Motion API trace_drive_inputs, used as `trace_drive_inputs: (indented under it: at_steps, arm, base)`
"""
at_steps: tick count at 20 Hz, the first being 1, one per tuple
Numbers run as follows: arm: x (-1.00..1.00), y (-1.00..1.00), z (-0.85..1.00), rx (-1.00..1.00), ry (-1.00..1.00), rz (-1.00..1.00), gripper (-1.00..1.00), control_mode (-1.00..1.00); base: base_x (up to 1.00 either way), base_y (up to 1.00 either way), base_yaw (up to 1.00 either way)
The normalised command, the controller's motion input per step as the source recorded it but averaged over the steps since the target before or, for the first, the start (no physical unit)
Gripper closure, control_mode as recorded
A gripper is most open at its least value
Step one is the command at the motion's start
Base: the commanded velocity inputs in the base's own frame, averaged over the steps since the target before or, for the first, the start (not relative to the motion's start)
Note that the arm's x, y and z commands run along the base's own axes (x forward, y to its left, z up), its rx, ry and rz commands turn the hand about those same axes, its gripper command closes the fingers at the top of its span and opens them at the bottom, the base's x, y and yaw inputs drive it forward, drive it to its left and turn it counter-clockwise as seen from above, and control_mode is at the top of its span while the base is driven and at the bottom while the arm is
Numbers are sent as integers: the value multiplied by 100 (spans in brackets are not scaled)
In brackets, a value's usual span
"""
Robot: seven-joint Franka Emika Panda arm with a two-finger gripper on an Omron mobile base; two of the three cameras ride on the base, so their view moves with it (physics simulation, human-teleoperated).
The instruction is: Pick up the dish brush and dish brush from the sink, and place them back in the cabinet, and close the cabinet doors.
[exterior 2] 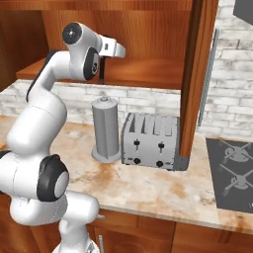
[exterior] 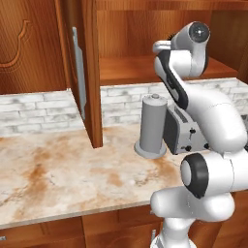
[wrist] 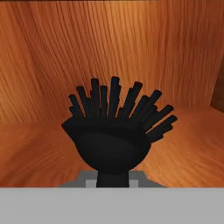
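My gripper (exterior 2: 103, 74) is clamped narrow on the black brush (wrist: 114, 131), holding it by the stem with the bristles fanning upward above my hand. In the right base view the brush shows as a dark stick hanging below my wrist, just in front of the shelf (exterior 2: 143, 74). So the brush is still in front of the cabinet (exterior: 145, 29), between its 2 open doors (exterior: 89, 72).

What the next move turns on, as I judge it: the shelf lies ahead of the brush, not yet under it, and the brush's long axis stands upright. I cannot tell whether it is touching the wood yet. Moving forward into the cabinet, lowering a little and letting go should set it down.

The 2nd brush and the sink are not in my frames, so I can't place them. On the counter (exterior: 58, 179) below stand a grey cylinder (exterior 2: 105, 131) and a toaster (exterior 2: 150, 141). I can read no brand, label or writing anywhere.
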Motion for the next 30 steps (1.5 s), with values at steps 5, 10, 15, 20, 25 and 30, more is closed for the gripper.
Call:
trace_drive_inputs:
  at_steps: [5, 10, 15, 20, 25, 30]
  arm:
    - [54, 0, 0, 0, 0, 0, 100, -100]
    - [58, 0, 0, 0, 0, 0, 100, -100]
    - [60, 0, 0, 0, 0, 0, 100, -100]
    - [55, 0, 0, 0, 0, 0, 100, -100]
    - [23, 0, -24, 0, 0, 2, 100, -100]
    - [2, -1, -35, 0, -2, 3, 100, -100]
  base:
    - [0, 0, 0]
    - [0, 0, 0]
    - [0, 0, 0]
    - [0, 0, 0]
    - [0, 0, 0]
    - [0, 0, 0]
